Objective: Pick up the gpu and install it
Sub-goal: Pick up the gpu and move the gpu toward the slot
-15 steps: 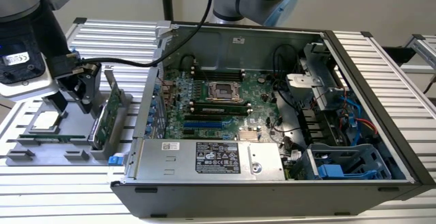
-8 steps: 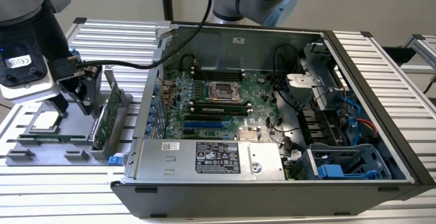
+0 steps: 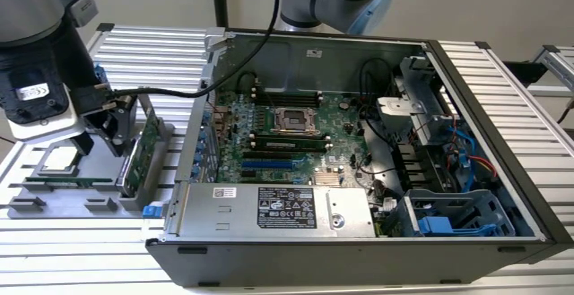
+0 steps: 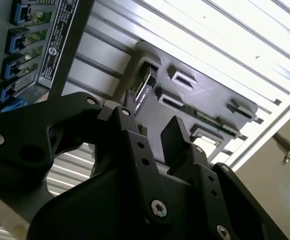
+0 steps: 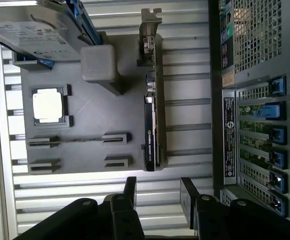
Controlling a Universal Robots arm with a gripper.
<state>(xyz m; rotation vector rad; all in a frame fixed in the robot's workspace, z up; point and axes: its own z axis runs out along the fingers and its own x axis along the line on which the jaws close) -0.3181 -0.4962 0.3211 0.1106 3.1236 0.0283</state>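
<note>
**Claw open over the parts tray, gpu in its slot**

From my console I see the gripper (image 3: 101, 148) hanging over the grey parts tray (image 3: 54, 204), which sits on the ribbed table on the exterior view's left, just beside the open computer case (image 3: 359, 261). The claw is wide: in the first wrist view its two black fingers (image 5: 130, 189) stand well apart with nothing between them, and the gap lines up with the thin edge of the gpu (image 5: 152, 125). I see no contact with the card.

The gpu stands on edge in a long slot of the tray, on the side nearest the case, with its silver bracket at the end far from the fingers. In the second wrist view the card's end (image 4: 145, 90) shows just beyond the fingertips.

The rest of the tray, as the first wrist view shows it:
- a processor chip (image 5: 48, 105) lying flat in a square recess
- a thin memory stick (image 5: 80, 140) held on edge between two small holders
- a grey block (image 5: 99, 62) near the gpu's bracket end
- a silver hard drive (image 5: 30, 22) with blue rails at the tray's far end

The case lies on its side with the panel off. Inside it I see the green motherboard (image 3: 305, 127), a silver box (image 3: 269, 207) along the near wall, and a blue drive cage (image 3: 448, 221) in the near corner on the exterior view's right.
</note>
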